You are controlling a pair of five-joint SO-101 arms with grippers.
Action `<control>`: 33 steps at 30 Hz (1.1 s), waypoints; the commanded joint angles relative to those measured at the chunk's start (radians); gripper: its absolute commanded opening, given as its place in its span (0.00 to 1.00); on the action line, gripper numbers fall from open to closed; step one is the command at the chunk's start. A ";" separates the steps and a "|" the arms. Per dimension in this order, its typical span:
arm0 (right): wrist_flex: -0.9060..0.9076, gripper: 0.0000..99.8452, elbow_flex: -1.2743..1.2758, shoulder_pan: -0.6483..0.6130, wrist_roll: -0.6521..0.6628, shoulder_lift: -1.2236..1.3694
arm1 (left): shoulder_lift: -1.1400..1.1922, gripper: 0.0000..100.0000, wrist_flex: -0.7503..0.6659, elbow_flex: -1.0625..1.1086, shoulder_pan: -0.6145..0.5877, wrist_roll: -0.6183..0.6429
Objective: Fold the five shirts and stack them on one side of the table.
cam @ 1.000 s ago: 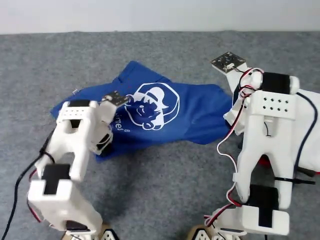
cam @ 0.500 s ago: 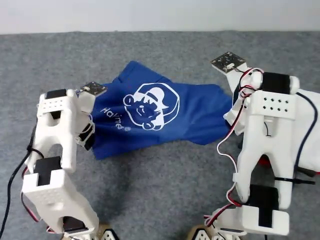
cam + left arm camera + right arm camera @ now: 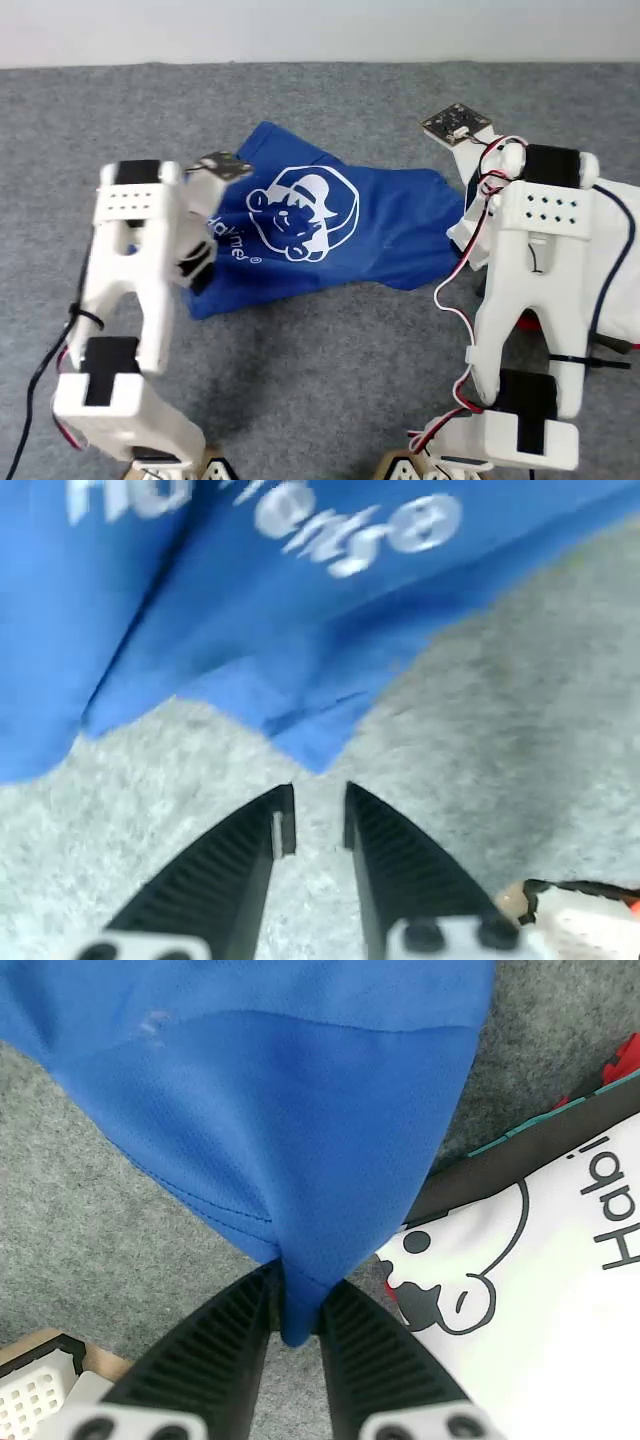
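right claw clamps blue shirt ×1 | white shirt ×1

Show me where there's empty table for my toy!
Bare grey table lies between the left arm and right arm, nearer than the blue shirt, and along the far side up to the wall. It's crowded by the right claw, which pinches the blue shirt beside the white shirt.

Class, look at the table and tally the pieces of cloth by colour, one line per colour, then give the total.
Blue shirt: 1
White shirt: 1
Dark cloth, under the white shirt: 1
Red cloth, an edge only: 1
Total: 4
Too little of the dark and red pieces shows to tell whether each is a shirt.
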 commanded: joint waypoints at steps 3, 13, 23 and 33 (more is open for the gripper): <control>0.025 0.01 -0.037 0.013 0.005 -0.061 | -0.054 0.21 -0.103 0.084 0.051 -0.006; 0.025 0.01 -0.037 0.018 0.005 -0.061 | 0.135 0.21 -0.259 0.131 0.005 -0.009; 0.027 0.01 -0.037 0.018 0.006 -0.061 | 0.267 0.21 -0.287 0.067 -0.023 -0.003; 0.030 0.01 -0.037 0.018 0.009 -0.070 | 0.311 0.06 -0.311 0.067 -0.012 -0.008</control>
